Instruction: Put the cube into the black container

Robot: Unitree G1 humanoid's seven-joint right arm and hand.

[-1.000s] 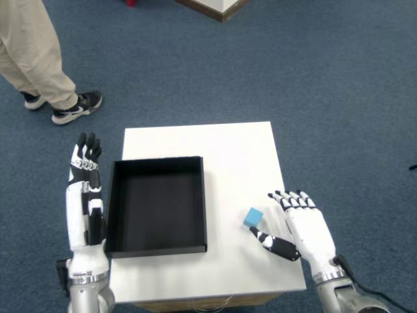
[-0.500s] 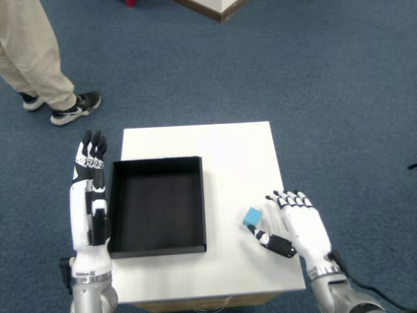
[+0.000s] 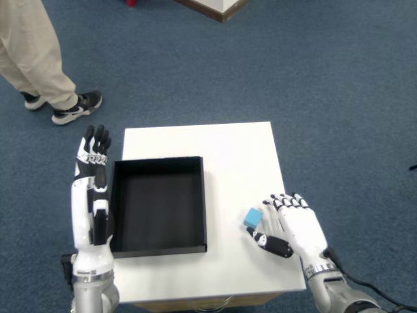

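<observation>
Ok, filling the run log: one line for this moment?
phase: reach | right hand: open, beside blue cube | cube: on table | black container: empty

Person (image 3: 32,59) by the table (image 3: 221,156): only legs and shoes show, rest cut off at the top and left edges. Right hand (image 3: 293,227) beside the cube (image 3: 253,216): contact between thumb and cube unclear. Table's near edge almost wholly in view between the forearms.
</observation>
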